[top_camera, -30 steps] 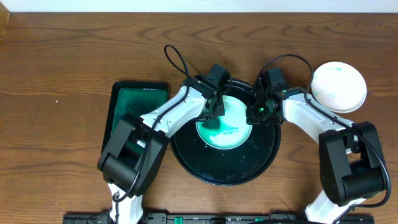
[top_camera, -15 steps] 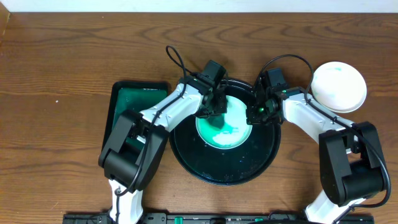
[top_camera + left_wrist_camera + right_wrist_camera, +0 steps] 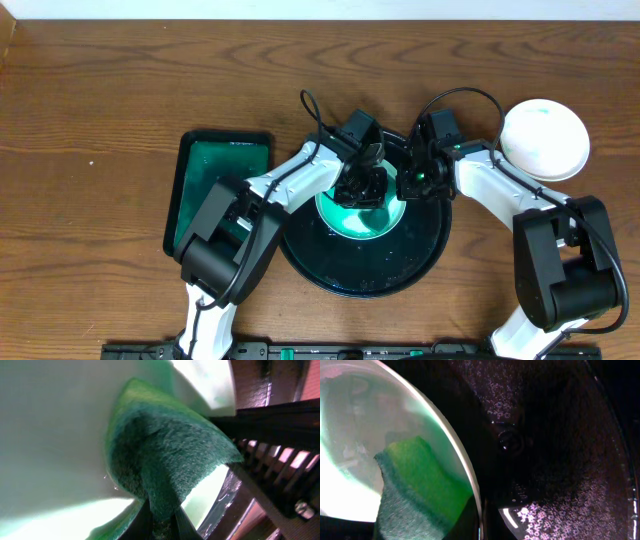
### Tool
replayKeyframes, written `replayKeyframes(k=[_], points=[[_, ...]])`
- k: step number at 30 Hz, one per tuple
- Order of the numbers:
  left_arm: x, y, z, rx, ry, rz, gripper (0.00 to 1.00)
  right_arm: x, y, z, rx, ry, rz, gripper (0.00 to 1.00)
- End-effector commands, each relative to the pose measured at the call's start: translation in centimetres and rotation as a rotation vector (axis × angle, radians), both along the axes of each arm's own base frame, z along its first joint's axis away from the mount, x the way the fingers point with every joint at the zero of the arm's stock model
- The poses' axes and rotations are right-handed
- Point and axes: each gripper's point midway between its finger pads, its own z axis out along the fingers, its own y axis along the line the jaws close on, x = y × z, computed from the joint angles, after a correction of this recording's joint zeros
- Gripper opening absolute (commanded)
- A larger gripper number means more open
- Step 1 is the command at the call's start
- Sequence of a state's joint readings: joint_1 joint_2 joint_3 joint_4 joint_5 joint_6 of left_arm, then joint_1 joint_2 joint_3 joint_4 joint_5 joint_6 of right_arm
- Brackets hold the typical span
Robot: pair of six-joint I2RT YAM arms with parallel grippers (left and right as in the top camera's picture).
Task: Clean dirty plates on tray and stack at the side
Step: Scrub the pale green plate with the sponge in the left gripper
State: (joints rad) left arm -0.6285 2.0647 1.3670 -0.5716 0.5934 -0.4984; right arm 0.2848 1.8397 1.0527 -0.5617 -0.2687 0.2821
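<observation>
A teal-tinted white plate (image 3: 352, 222) lies in the large black tray (image 3: 330, 265). My left gripper (image 3: 362, 186) is shut on a green sponge (image 3: 165, 455) and presses it on the plate just right of its centre. In the left wrist view the fingers (image 3: 142, 522) pinch the sponge's lower end against the plate (image 3: 55, 435). My right gripper (image 3: 412, 183) is shut on the plate's right rim. The right wrist view shows that rim (image 3: 465, 472), the sponge (image 3: 415, 490) and the wet tray floor (image 3: 560, 435). A cleaner white plate (image 3: 543, 140) sits on the table at the right.
A rectangular dark-green tray (image 3: 215, 175) with teal liquid stands left of the black tray. The wooden table (image 3: 100, 100) runs around both. Arm cables loop above the black tray's far rim.
My left gripper has moved right across the plate with the sponge, towards the right gripper. The right gripper and the plate have not moved.
</observation>
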Motion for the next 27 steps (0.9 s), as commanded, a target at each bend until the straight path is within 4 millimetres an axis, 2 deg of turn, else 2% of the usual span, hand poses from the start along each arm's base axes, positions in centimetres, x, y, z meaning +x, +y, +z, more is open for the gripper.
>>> replayKeyframes(k=[1,4,9,13,15,19,22,25,27], points=[[-1.8,3.3,-3.2,0.215,0.063,0.048,0.07,-0.2,-0.5,-0.6,-0.056,0.001,-0.013,0.01],[-1.2,6.5,-3.8,0.386,0.052,0.154,0.07,-0.2,-0.5,-0.6,-0.056,0.001,-0.013,0.01],[1.5,12.3,-2.5,0.628,-0.084,0.284,0.07,-0.2,-0.5,-0.6,-0.056,0.001,-0.013,0.01],[3.4,15.4,-1.7,0.759,-0.199,0.297,0.07,-0.2,-0.5,-0.6,-0.056,0.001,-0.013,0.01],[3.9,16.0,-1.6,0.780,-0.229,0.270,0.07,-0.2,-0.5,-0.6,-0.056,0.001,-0.013,0.01],[5.1,15.3,-1.6,0.747,-0.287,0.197,0.07,-0.2,-0.5,-0.6,-0.056,0.001,-0.013,0.01],[6.0,14.2,-1.6,0.692,-0.316,0.208,0.07,-0.2,-0.5,-0.6,-0.056,0.000,-0.012,0.01],[5.8,11.3,-2.0,0.540,-0.269,0.200,0.07,-0.2,-0.5,-0.6,-0.056,0.000,-0.012,0.01],[5.2,8.4,-2.1,0.392,-0.215,0.173,0.07,-0.2,-0.5,-0.6,-0.056,0.001,-0.012,0.01]])
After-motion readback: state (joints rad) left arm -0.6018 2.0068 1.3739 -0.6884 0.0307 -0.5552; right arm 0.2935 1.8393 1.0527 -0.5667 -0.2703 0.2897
